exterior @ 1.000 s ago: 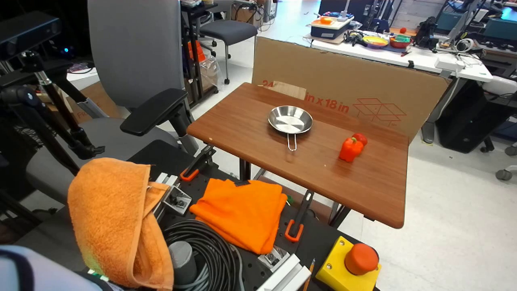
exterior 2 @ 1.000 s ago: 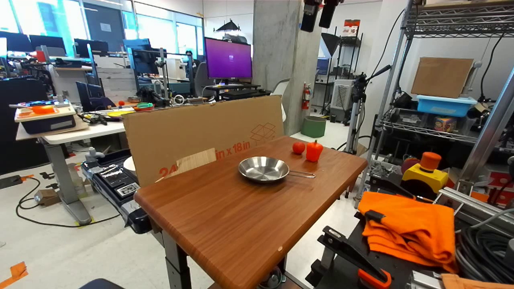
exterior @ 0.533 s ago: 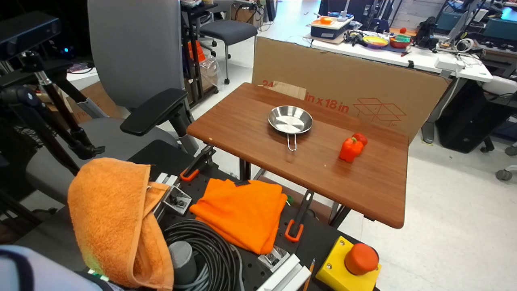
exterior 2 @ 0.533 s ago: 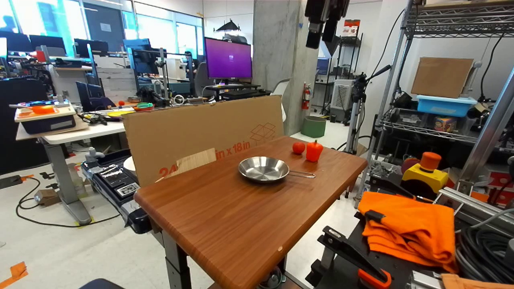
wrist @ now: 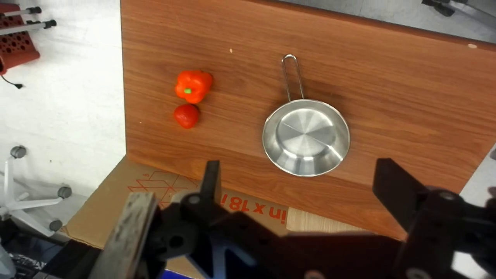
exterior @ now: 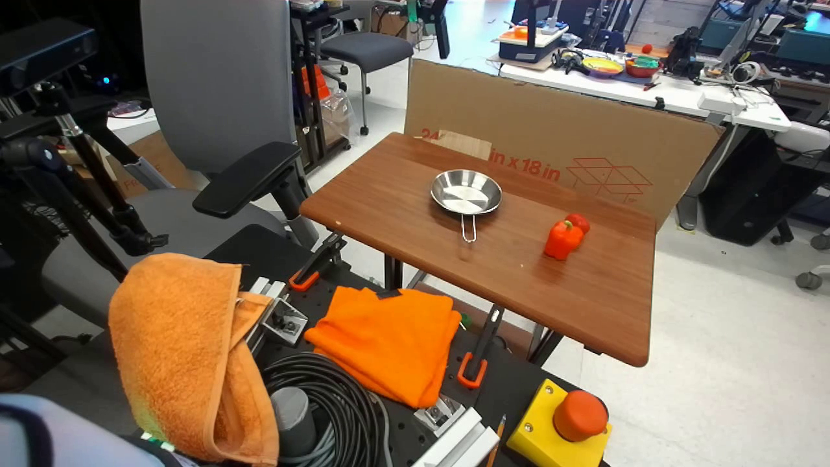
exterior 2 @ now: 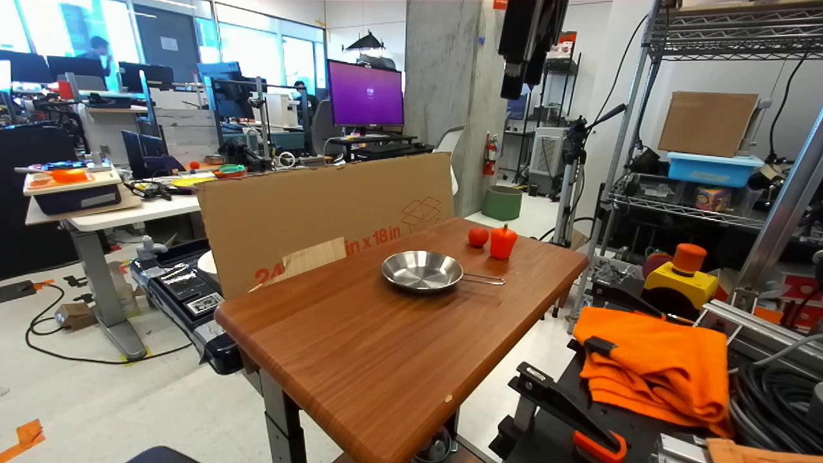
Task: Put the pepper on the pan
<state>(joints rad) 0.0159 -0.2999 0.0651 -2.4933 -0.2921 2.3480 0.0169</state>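
Note:
The pepper is a chunky orange-red toy pepper with a green stem. It stands on the wooden table in both exterior views and at the upper left of the wrist view. The pan is round, shiny silver and empty, with a wire handle. It sits on the table in both exterior views and mid-frame in the wrist view. My gripper is wide open and empty, high above the table. It also hangs at the top of both exterior views.
A smaller plain red piece lies right beside the pepper. A cardboard panel stands along one long table edge. Opposite are black clamps, a folded orange cloth and a yellow box with a red button.
My gripper has come down into both exterior views, moving slightly right in one of them. The pepper, the pan and the red piece have not moved.

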